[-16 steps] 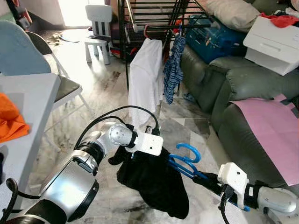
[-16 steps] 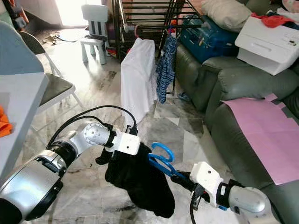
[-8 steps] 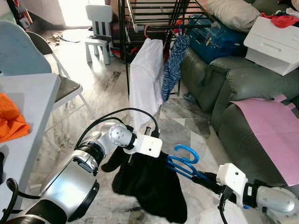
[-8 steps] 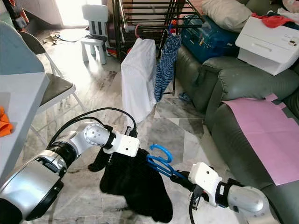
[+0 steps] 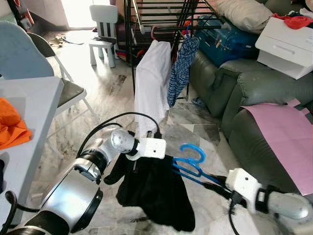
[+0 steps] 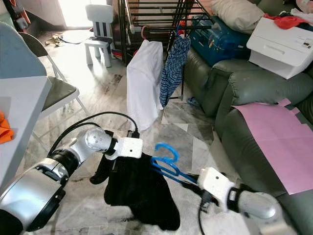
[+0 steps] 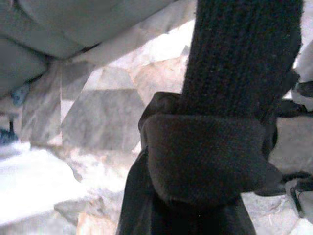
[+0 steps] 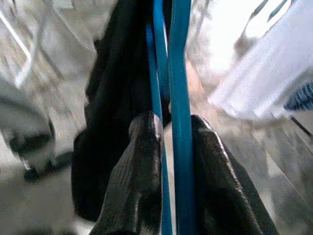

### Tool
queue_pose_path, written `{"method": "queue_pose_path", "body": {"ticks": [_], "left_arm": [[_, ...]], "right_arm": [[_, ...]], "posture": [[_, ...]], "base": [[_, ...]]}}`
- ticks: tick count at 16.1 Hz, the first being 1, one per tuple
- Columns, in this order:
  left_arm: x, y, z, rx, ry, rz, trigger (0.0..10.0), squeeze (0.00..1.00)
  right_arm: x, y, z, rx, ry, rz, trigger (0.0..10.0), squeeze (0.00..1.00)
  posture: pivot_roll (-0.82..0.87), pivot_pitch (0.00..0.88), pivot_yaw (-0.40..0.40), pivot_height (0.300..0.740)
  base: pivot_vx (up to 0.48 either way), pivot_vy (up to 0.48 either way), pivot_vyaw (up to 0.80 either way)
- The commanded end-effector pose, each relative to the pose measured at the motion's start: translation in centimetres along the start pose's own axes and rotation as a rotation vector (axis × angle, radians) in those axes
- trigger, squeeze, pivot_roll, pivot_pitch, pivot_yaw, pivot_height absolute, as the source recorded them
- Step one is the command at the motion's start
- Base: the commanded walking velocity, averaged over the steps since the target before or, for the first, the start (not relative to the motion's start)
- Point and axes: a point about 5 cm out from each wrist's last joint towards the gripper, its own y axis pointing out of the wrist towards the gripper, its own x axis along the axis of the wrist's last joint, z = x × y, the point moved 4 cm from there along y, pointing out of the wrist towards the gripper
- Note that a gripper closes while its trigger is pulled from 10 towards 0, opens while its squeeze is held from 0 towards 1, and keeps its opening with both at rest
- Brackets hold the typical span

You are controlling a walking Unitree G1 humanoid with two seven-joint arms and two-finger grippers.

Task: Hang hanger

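No brand, label or writing can be read anywhere in these views. The blue hanger [image 5: 193,164] is smooth, thin plastic with a curled hook, and the right gripper [image 8: 168,142] has its jaws closed narrowly on the hanger's slim blue bars, the two black fingers [image 8: 142,186] pressing from either side. A black garment [image 5: 154,193], soft and knitted with a ribbed weave seen close in the left wrist view, hangs from the hanger just beyond the right jaws and droops down toward the marble-patterned floor [image 5: 105,93]. The left gripper [image 5: 146,161] sits against the top of that garment on the far side from the right jaws; its jaws are closed on the cloth. Well beyond both jaws stands a dark metal drying rack [image 5: 161,19], carrying a white shirt [image 5: 152,83] and a blue patterned cloth [image 5: 181,68] that hang side by side. To the right of the right jaws is a grey-green leather sofa [image 5: 254,98] with a flat pink sheet [image 5: 288,137] on its seat, and a white box [image 5: 286,44] with red cloth on it rests on the sofa's arm. To the left of the left jaws, a pale tabletop [image 5: 29,112] carries a crumpled orange cloth [image 5: 10,125]
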Motion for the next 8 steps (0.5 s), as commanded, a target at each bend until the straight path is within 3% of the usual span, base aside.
{"method": "queue_pose_path", "body": {"ticks": [1, 6, 8], "left_arm": [[-1.2, -0.9, 0.7, 0.083, -0.069, 0.021, 0.0, 0.0], [-2.2, -1.2, 0.7, 0.154, -0.213, -0.007, 0.0, 0.0], [-2.2, -1.2, 0.7, 0.154, -0.213, -0.007, 0.0, 0.0]], "right_arm": [[-1.5, -1.1, -0.7, -0.018, -0.035, 0.102, 10.0, 1.0], [-1.8, -4.1, -6.1, -0.3, -0.124, 0.194, 10.0, 1.0], [-1.8, -4.1, -6.1, -0.3, -0.124, 0.194, 10.0, 1.0]], "posture": [[0.0, 0.0, -0.018, 0.74], [-0.01, 0.0, -0.017, 0.74], [-0.01, 0.0, -0.017, 0.74]], "base": [[0.0, 0.0, 0.0], [0.0, 0.0, 0.0], [0.0, 0.0, 0.0]]}}
